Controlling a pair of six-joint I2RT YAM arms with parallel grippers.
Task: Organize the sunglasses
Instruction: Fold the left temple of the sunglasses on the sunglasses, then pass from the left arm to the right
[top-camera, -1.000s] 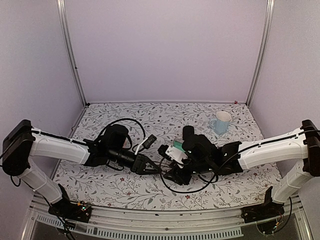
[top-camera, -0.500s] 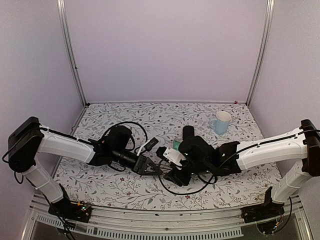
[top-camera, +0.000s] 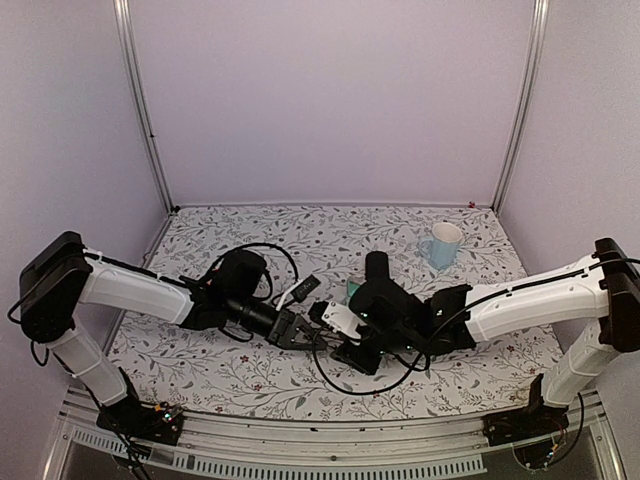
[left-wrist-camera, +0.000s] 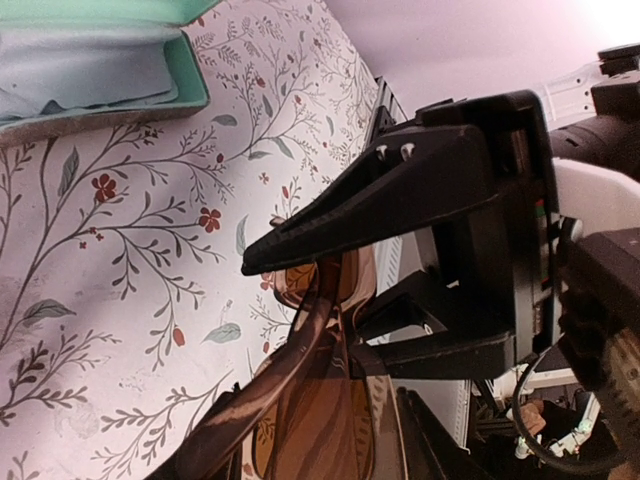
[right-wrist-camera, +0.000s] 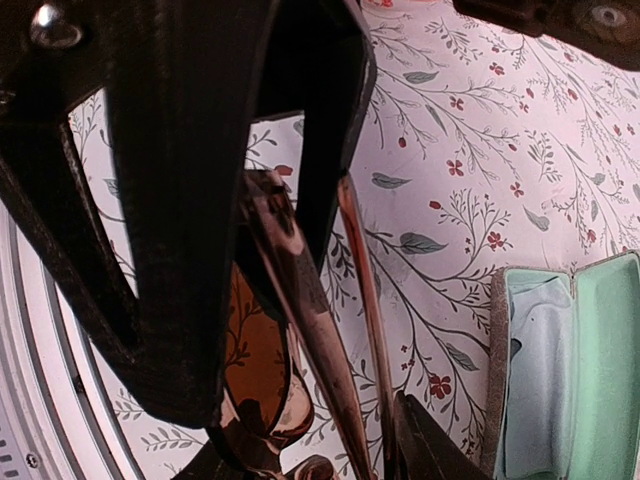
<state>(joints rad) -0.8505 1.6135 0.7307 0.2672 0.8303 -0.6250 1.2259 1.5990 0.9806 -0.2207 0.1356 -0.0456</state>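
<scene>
The flowered worktop (top-camera: 200, 370) carried everything. The two arms met just near of its middle, the left arm (top-camera: 130, 295) reaching in from 9 o'clock and the right arm (top-camera: 530, 300) from 3 o'clock. A mug (top-camera: 441, 243) stood well apart at 2 o'clock, taking no part. An open case (top-camera: 354, 290) with a mint lining lay just beyond the meeting point, at about 1 o'clock.

The left pincer (left-wrist-camera: 300, 310) stood half closed, and appeared to grip the brown sunglasses (left-wrist-camera: 320, 420) at the front of the frame, a lens tucked between its fingers. The right pincer (right-wrist-camera: 250, 320) straddled the same pair from the other side. Whether it pressed on them or merely stood around them could not be told.

The sunglasses hung above the worktop between the two pincers. In the right wrist view their arms ran from 11 o'clock to 5 o'clock, with the case at 4 o'clock. The right arm looked nearer the case, so the pair probably had to turn to lie along it.
</scene>
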